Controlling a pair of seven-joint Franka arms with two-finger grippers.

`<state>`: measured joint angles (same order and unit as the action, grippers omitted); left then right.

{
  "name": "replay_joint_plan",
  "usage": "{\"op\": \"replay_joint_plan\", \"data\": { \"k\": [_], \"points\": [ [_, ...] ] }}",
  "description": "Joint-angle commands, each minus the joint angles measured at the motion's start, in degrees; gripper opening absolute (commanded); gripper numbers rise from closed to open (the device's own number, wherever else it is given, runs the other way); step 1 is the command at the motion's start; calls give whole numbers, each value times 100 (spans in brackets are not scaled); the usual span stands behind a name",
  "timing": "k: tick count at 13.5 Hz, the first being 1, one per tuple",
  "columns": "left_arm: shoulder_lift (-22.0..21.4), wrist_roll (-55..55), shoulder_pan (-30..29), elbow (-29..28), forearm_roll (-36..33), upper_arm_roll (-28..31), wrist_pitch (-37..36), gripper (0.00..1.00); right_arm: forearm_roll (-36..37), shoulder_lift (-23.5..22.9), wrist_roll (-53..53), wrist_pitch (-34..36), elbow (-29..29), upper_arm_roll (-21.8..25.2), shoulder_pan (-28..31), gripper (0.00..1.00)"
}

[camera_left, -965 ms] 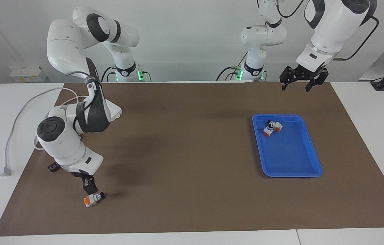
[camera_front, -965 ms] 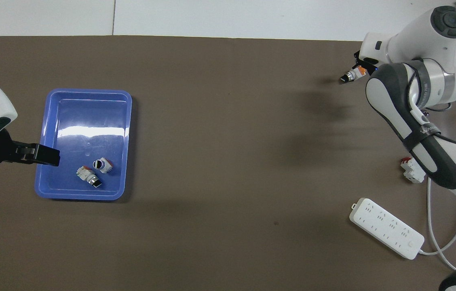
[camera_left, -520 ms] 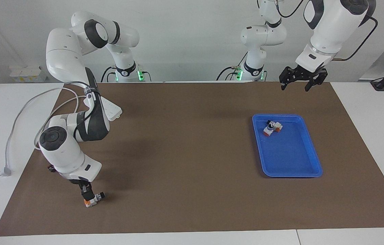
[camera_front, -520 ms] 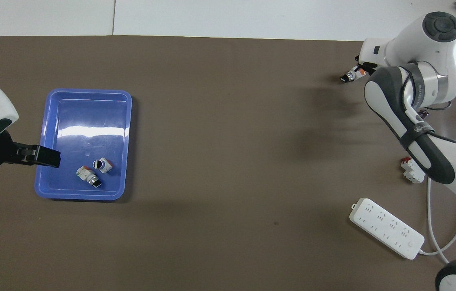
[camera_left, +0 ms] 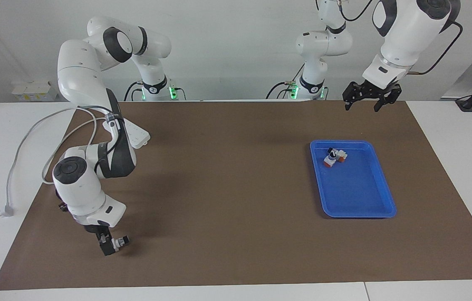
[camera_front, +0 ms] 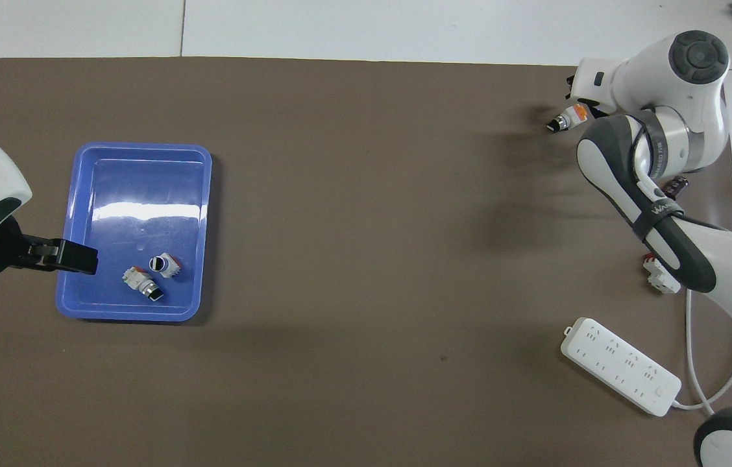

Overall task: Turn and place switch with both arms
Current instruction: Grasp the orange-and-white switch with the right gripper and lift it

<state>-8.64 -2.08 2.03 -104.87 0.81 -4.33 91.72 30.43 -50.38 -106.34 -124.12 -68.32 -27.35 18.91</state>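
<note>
Right end effector [camera_left: 108, 244] has dropped low around the switch [camera_left: 119, 241], fingers spread, at the right arm's end of the table. Left end effector [camera_left: 366, 101] waits open above the tray [camera_left: 382, 196]. Grasp, turning, placing remain.

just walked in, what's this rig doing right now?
The right claw is down at the switch on the brown mat, at the right arm's end of the table, jaws open around it, not clamped. The left claw waits open in the air near the blue tray, which already holds two similar parts.
</note>
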Motion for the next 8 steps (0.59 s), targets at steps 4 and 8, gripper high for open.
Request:
{"op": "replay_joint_plan", "data": {
  "k": [4,8],
  "points": [
    [-269,-64,8,-385,-73,29,293,100,139,-183,209,-376,-58,-156,139,98],
    [-278,-38,16,-394,-73,38,311,100,-63,-157,542,-280,-58,-148,130,34]
  ]
}}
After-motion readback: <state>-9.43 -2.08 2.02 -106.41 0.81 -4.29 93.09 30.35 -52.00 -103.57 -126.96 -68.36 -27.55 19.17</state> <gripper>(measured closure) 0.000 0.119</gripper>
